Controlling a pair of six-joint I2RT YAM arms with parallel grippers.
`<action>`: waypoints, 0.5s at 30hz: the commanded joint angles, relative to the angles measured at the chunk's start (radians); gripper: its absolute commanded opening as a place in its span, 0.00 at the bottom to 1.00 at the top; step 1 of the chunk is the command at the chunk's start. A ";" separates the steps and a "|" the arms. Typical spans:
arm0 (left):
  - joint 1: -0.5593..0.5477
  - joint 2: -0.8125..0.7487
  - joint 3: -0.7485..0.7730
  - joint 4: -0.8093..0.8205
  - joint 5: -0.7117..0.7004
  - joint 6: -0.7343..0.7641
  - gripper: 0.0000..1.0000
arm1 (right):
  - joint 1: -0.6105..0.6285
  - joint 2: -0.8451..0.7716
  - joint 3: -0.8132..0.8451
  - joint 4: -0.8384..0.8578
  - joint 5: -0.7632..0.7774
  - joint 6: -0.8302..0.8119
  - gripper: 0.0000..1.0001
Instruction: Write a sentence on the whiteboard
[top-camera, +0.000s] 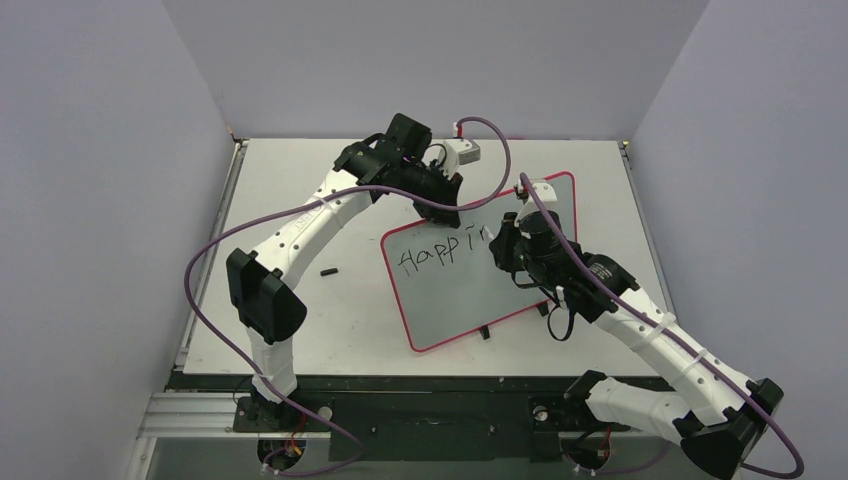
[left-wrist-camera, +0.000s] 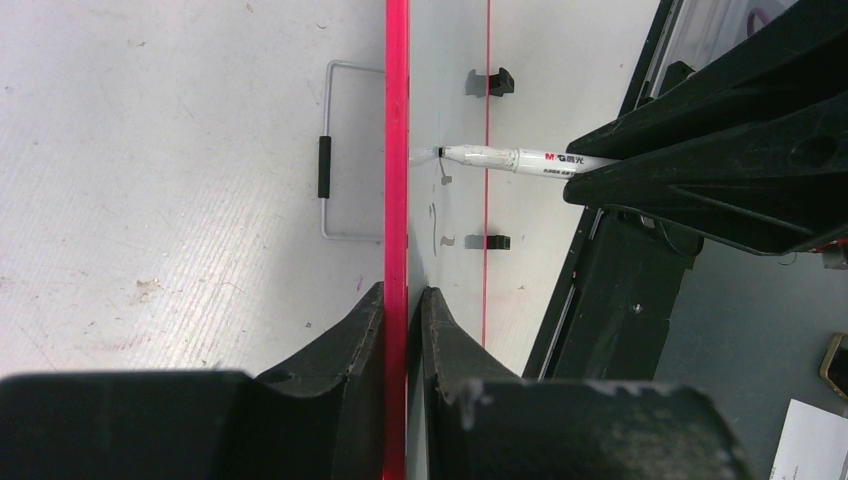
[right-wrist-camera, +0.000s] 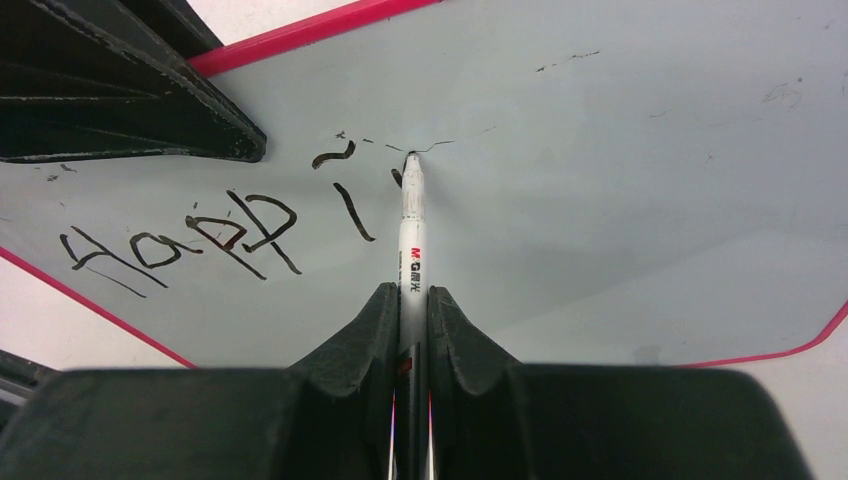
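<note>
While the left fingers (left-wrist-camera: 360, 330) pinch the red rim of the whiteboard (top-camera: 470, 290) at its far edge, the right fingers (right-wrist-camera: 370, 330) grip a marker (right-wrist-camera: 411, 225), its tip touching the board in the middle of the desk (top-camera: 300, 200). The sentence (top-camera: 440, 255) reads "Happi", its end hidden under the right arm from above. A small black piece (top-camera: 327, 270) lies on the desk left of the board, apart from it.

The table (top-camera: 300, 335) bears the whiteboard (top-camera: 455, 300) and a small black piece (top-camera: 327, 270).

"Happi" on whiteboard (top-camera: 470, 290); "M&G" on marker (right-wrist-camera: 411, 235)
</note>
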 joint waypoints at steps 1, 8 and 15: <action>-0.022 -0.024 0.047 0.029 -0.003 0.054 0.00 | -0.014 0.023 0.018 0.036 0.063 -0.008 0.00; -0.022 -0.032 0.042 0.029 0.006 0.056 0.00 | -0.020 0.013 -0.012 0.024 0.070 -0.001 0.00; -0.023 -0.036 0.040 0.032 0.005 0.054 0.00 | -0.020 -0.005 -0.043 0.020 0.048 0.007 0.00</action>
